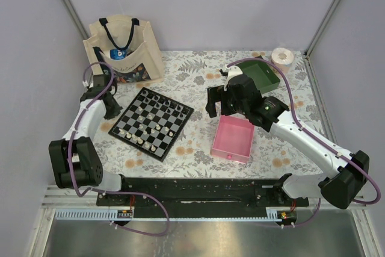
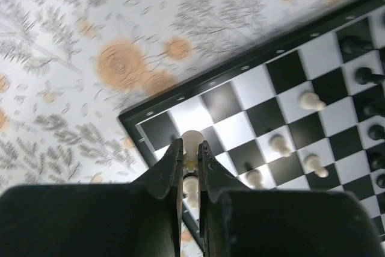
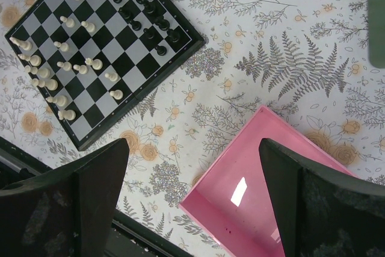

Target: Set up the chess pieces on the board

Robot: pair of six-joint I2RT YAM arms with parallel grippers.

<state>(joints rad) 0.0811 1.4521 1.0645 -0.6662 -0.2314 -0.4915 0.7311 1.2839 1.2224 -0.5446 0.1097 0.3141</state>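
Observation:
The checkered board [image 1: 177, 134] lies left of centre, with cream-white pieces [image 1: 142, 139] along its near-left side and black pieces [image 1: 166, 107] on the far-right side. My left gripper [image 1: 112, 111] hovers at the board's left corner. In the left wrist view it [image 2: 190, 152] is shut on a cream-white piece [image 2: 192, 138], held over a corner square of the board [image 2: 240, 126]. More white pieces [image 2: 280, 144] stand nearby. My right gripper [image 1: 224, 104] is open and empty above the table, between the board [image 3: 136, 69] and the pink tray [image 3: 274, 179].
An empty pink tray [image 1: 233, 138] sits right of the board. A green tray [image 1: 261, 75] and a tape roll [image 1: 281, 57] are at the back right. A tote bag [image 1: 123, 49] stands behind the board's left corner, close to the left arm.

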